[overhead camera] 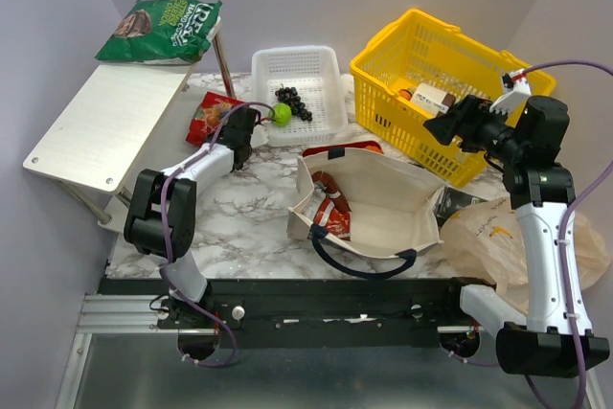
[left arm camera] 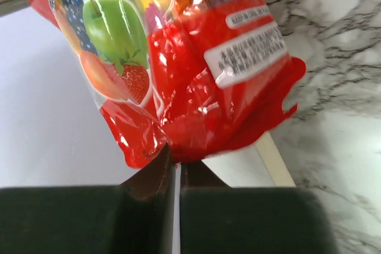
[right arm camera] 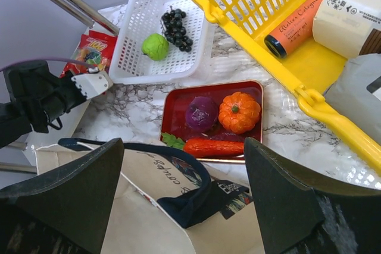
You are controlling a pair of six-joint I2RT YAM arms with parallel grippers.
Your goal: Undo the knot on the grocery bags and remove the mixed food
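My left gripper [overhead camera: 233, 127] [left arm camera: 175, 160] is shut on the bottom edge of a red snack packet [overhead camera: 210, 116] [left arm camera: 196, 69], beside the white shelf. My right gripper [overhead camera: 445, 127] [right arm camera: 184, 206] is open and empty, above the beige canvas tote [overhead camera: 378, 200] [right arm camera: 137, 218], which holds another red packet [overhead camera: 331, 215]. A red tray [right arm camera: 178, 96] holds the purple onion [right arm camera: 203, 113], pumpkin [right arm camera: 239, 111] and carrot [right arm camera: 214, 147]. Grapes [overhead camera: 296, 102] and green apple [overhead camera: 282, 114] lie in a white basket [overhead camera: 321, 74]. The plastic bag [overhead camera: 498, 232] lies slack at the right; I cannot make out its knot.
The green snack bag [overhead camera: 163, 31] lies on the white shelf [overhead camera: 105, 126] at the back left. The yellow basket [overhead camera: 421, 55] with boxes and a tube [right arm camera: 297, 22] stands at the back right. A metal pole [overhead camera: 223, 64] rises beside the shelf.
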